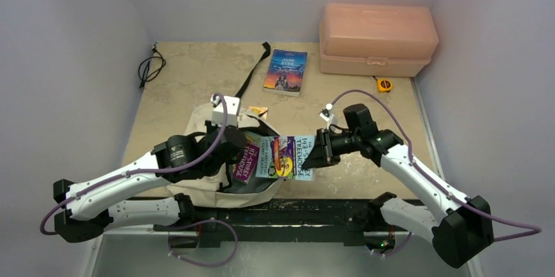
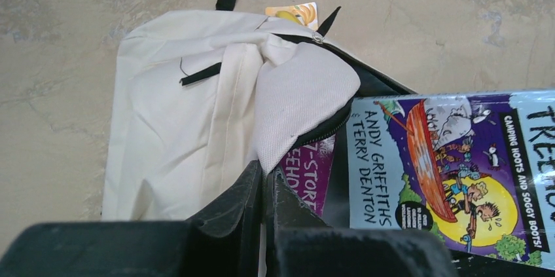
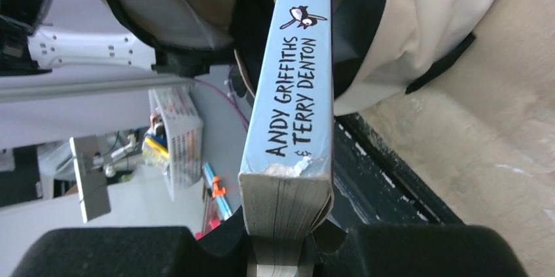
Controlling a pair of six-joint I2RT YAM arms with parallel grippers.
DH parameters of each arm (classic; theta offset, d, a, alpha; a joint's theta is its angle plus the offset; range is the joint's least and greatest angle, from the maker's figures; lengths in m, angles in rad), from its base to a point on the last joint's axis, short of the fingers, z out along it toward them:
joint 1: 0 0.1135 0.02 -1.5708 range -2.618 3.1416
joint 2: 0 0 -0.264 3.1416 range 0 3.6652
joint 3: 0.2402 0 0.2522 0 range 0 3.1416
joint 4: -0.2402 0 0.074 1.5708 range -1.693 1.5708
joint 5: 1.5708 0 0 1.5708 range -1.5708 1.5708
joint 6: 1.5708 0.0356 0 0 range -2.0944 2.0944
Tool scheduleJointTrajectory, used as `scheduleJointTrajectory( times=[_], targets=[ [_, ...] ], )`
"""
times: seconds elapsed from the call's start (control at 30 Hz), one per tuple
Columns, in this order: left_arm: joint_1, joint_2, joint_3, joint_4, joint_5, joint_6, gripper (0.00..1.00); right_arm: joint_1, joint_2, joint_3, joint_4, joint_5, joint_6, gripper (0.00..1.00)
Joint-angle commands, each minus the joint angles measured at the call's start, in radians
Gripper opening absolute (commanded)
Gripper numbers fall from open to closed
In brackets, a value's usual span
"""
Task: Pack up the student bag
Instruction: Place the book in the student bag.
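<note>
The cream student bag [image 1: 204, 122] lies at the near edge, its mouth held open. My left gripper [image 1: 226, 145] is shut on the edge of the bag's cream flap [image 2: 288, 93]; in the left wrist view the jaws [image 2: 267, 179] pinch the fabric. A purple Treehouse book [image 1: 245, 160] sits inside the opening [image 2: 313, 173]. My right gripper [image 1: 321, 150] is shut on a light blue Treehouse book [image 1: 286, 157], held flat with its far end over the bag's mouth. In the right wrist view the gripper [image 3: 285, 245] clamps the book's page end, and the spine [image 3: 292, 87] points into the bag [image 3: 425, 21].
A Jane Eyre book [image 1: 286, 70] lies at the back centre. A salmon-pink plastic box [image 1: 376, 38] stands at the back right, with a yellow tape measure [image 1: 384, 84] beside it. A black cable [image 1: 149, 67] lies at the back left. The bag's black strap [image 1: 252, 74] trails backward.
</note>
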Motion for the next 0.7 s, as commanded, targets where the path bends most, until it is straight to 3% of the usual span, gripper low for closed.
scheduleJointTrajectory(
  times=[0.0, 0.2, 0.47, 0.67],
  targets=[
    [0.002, -0.015, 0.053, 0.104, 0.026, 0.068, 0.00, 0.029, -0.002, -0.064, 0.211, -0.169, 0.095, 0.00],
    [0.002, -0.006, 0.051, 0.169, 0.157, 0.127, 0.00, 0.065, 0.053, -0.144, 0.658, -0.177, 0.422, 0.00],
    [0.001, 0.011, 0.043, 0.174, 0.232, 0.121, 0.00, 0.075, 0.157, -0.162, 0.897, -0.141, 0.610, 0.00],
    [0.002, -0.001, 0.044, 0.196, 0.230, 0.125, 0.00, 0.144, 0.256, -0.103, 0.998, -0.004, 0.665, 0.00]
  ],
)
